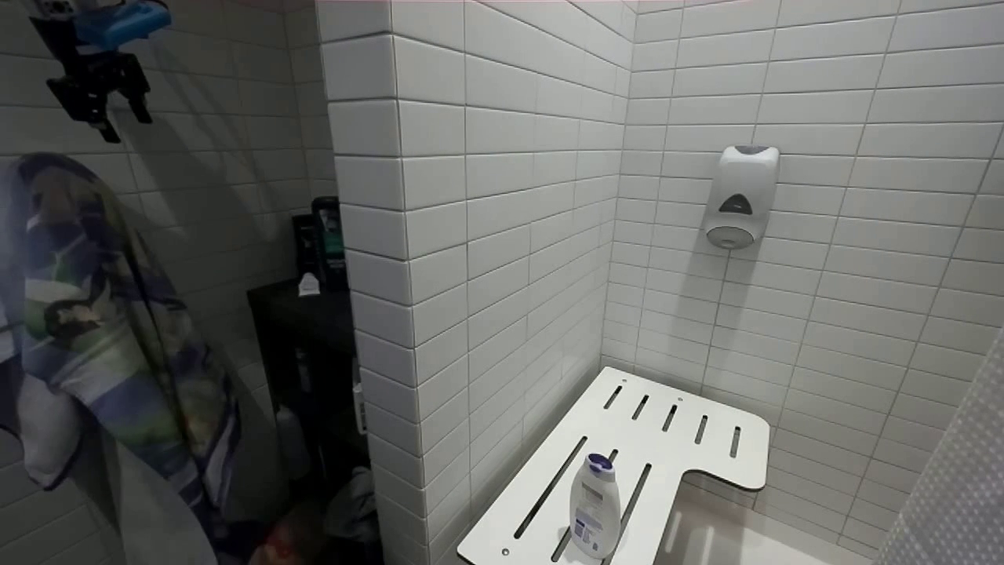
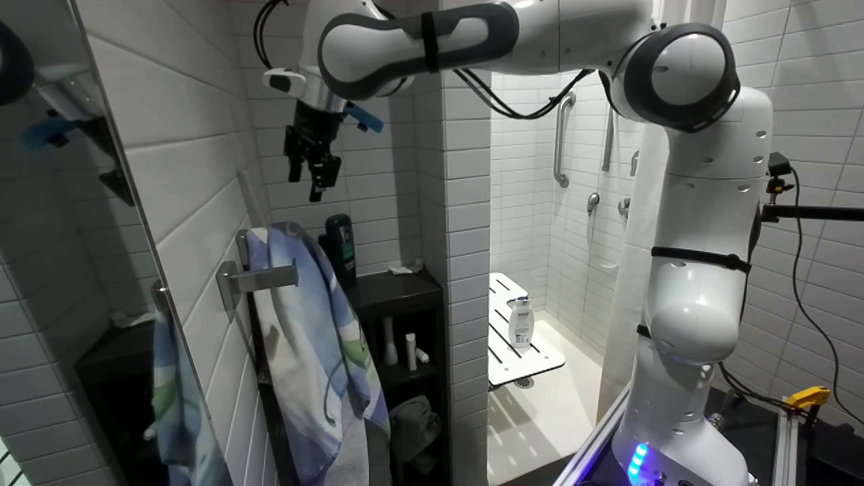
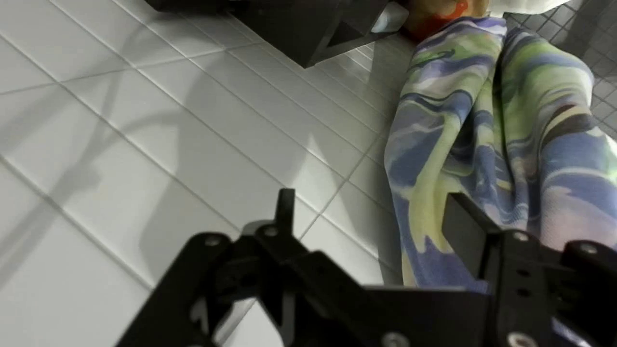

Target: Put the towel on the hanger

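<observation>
Towel (image 2: 317,364) hangs at the metal hanger (image 2: 266,279), prob. over its far side, tho that contact's hidden; hand (image 3: 370,217) is above, spread apart, nothing btwn; so hanging looks done, afaict; left to do: prob. just clear the arm (image 2: 553,37) & check it holds.

You see a white bottle (image 1: 594,510) upright on the slotted white shower seat (image 1: 667,450); above it, a dispenser (image 1: 745,180) on the tiled wall (image 1: 823,290); a dark green bottle (image 2: 345,253) on the black shelf unit (image 2: 398,297); a grab bar (image 2: 560,142).
</observation>
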`<state>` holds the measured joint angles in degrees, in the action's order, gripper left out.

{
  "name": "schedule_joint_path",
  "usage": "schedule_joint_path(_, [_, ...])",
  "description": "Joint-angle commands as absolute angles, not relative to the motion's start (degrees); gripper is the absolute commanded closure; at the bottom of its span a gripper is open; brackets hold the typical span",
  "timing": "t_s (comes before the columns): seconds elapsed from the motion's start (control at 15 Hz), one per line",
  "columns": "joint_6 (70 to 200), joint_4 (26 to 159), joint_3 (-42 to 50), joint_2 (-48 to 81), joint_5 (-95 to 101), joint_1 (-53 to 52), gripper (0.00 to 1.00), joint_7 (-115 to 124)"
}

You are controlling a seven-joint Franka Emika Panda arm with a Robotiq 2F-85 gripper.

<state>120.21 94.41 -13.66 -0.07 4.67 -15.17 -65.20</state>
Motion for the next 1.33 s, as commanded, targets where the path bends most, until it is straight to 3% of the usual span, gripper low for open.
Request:
schedule_joint_path(0.0, [119.54, 95.87, -13.16, -2.11, 2.78, -14.03, 0.0, -65.21])
schedule_joint_path(1.13, [110.8, 134.46, -4.36, -36.61, 3.99, -12.45, 0.0, -46.66])
schedule_joint_path(1.27, [109.71, 131.48, -4.46, -33.49, 4.58, -12.88, 0.0, -46.94])
